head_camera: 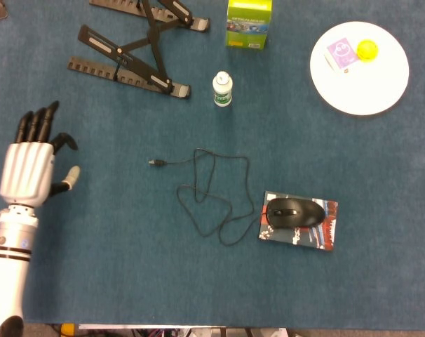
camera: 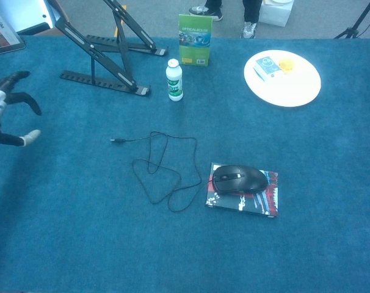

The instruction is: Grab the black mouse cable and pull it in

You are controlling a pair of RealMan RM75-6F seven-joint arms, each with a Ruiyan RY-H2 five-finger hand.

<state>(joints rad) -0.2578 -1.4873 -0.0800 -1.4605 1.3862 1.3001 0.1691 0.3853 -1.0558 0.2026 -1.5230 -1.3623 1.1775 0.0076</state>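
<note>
White-backed and empty, the left hand hovers with fingers spread. To its right, well apart on the blue cloth, lies the black mouse cable, its plug end pointing toward that hand.

One mouse, one cable, one bottle, one plate, one stand, one green box

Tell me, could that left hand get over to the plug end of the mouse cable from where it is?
Probably yes. The left hand is open, and only bare blue cloth lies between it and the plug end of the cable. The laptop stand sits farther back, out of the way.
</note>
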